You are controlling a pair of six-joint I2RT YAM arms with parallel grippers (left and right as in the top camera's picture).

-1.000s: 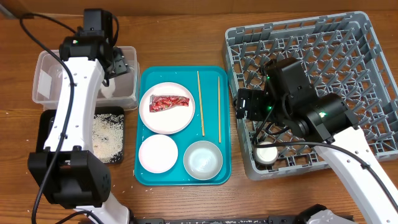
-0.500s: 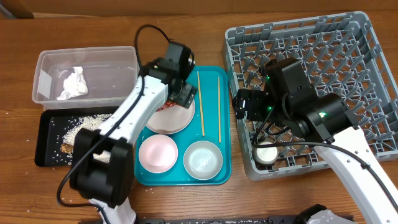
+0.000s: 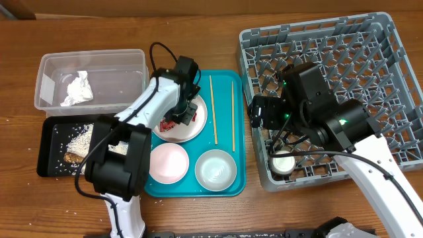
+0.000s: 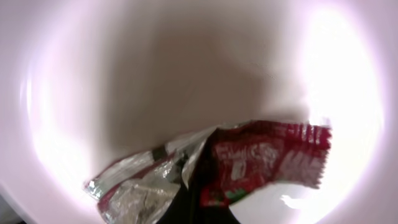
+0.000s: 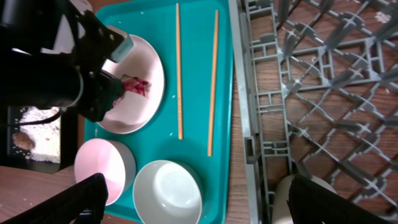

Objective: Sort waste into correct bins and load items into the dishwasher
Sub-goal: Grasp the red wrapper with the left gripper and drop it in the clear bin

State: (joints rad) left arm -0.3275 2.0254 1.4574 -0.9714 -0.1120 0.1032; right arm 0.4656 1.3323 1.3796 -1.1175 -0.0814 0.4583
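Observation:
My left gripper is down on the white plate, shut on the shiny red wrapper, whose silver and red folds spread either side of the dark fingers. The crumpled tissue lies in the clear tub. Rice and a brown scrap sit in the black tray. Two chopsticks and two bowls rest on the teal tray. A white cup sits in the grey rack. My right gripper hovers open over the rack's left edge.
The teal tray lies between the bins on the left and the rack on the right. In the right wrist view the left arm covers the plate's left side. A few rice grains are scattered on the wooden table by the black tray.
My left arm swung from the clear tub over to the plate, dropped onto the red wrapper and shut on it. The tissue stays in the tub. The right arm has not moved.

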